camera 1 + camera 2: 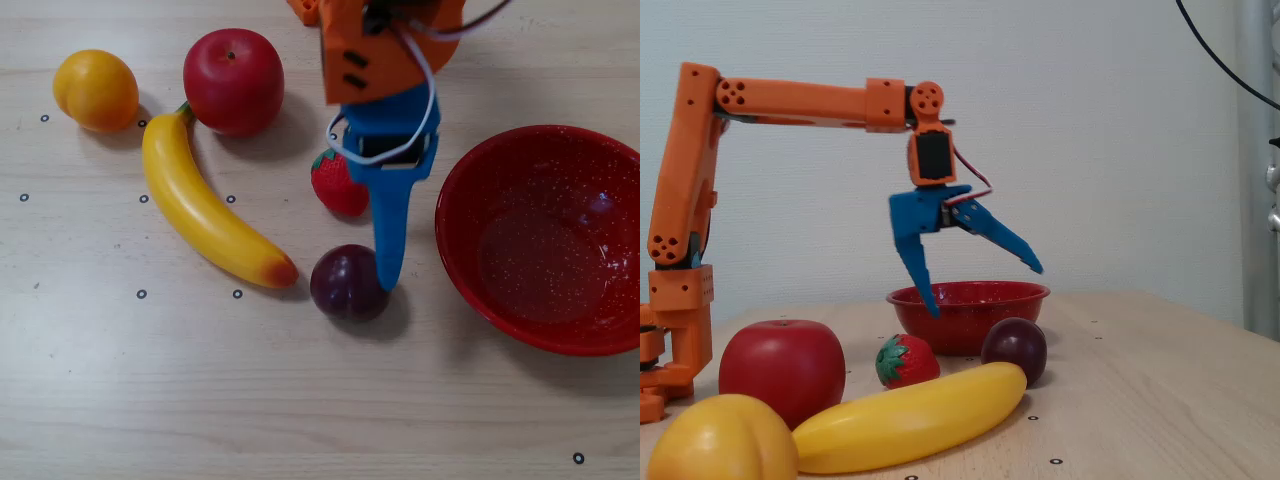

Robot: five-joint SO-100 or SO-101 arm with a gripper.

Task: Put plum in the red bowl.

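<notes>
Now the fingers (983, 288) hang spread wide above the plum (347, 284). Better to centre them over it, straddling it clear of the strawberry (337, 188), then drop straight toward the worktop (300, 400).

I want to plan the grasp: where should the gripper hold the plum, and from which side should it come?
Grip the plum across its widest middle, coming from above. It is round and lies free, with the banana tip near its left in the overhead view. The open gripper hangs above it.
</notes>
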